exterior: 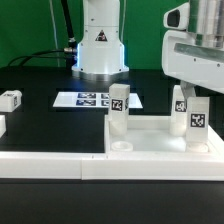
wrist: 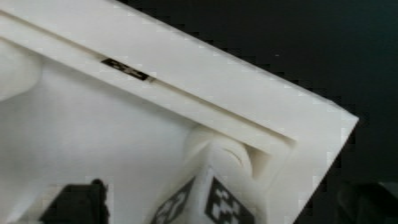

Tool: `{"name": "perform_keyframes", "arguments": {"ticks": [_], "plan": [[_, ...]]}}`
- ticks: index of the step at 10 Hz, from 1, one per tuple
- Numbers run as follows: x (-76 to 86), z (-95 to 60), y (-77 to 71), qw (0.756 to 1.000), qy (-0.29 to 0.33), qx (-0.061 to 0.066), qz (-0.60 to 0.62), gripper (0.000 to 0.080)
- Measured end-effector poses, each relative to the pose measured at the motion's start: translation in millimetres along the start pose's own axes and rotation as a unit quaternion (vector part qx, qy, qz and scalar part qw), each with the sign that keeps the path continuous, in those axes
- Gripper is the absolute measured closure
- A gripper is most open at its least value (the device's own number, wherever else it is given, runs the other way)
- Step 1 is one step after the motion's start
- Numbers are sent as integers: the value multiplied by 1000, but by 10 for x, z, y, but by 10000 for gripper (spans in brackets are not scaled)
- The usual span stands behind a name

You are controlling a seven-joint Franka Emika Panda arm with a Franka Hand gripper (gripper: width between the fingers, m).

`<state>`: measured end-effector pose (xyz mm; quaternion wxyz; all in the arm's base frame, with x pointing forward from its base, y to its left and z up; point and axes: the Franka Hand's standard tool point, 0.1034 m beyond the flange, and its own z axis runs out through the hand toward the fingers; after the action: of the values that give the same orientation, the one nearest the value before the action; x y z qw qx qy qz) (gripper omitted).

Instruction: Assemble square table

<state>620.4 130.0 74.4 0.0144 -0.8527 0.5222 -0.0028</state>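
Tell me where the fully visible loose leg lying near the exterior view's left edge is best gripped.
Take the loose leg across its middle, probably straight down from above: it lies on its side on the table, apart from other parts, so both long sides look free.

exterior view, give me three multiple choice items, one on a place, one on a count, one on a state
1. Where is the marker board? A on the black table, beyond the tabletop B on the tabletop C hanging off the table edge
2. How many legs are upright at tabletop corners? A one B two C four
3. The gripper is: A open, empty B out of view C shut on a leg
Answers: A, it lies flat on black; B, free leg plus held leg; C, fingers clamp the held leg.
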Motion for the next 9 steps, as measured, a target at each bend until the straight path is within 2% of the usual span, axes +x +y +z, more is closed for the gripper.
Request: {"name": "perform_keyframes", "arguments": {"ticks": [1, 3, 6, 7, 9], "plan": [[14, -5, -2, 998, 1, 2, -56, 151], [91, -3, -5, 987, 21, 25, -160, 151], [196, 30, 37, 958, 31, 27, -283, 151], [197, 29, 36, 958, 32, 27, -284, 151], [198, 29, 37, 960, 31, 27, -277, 412]]}}
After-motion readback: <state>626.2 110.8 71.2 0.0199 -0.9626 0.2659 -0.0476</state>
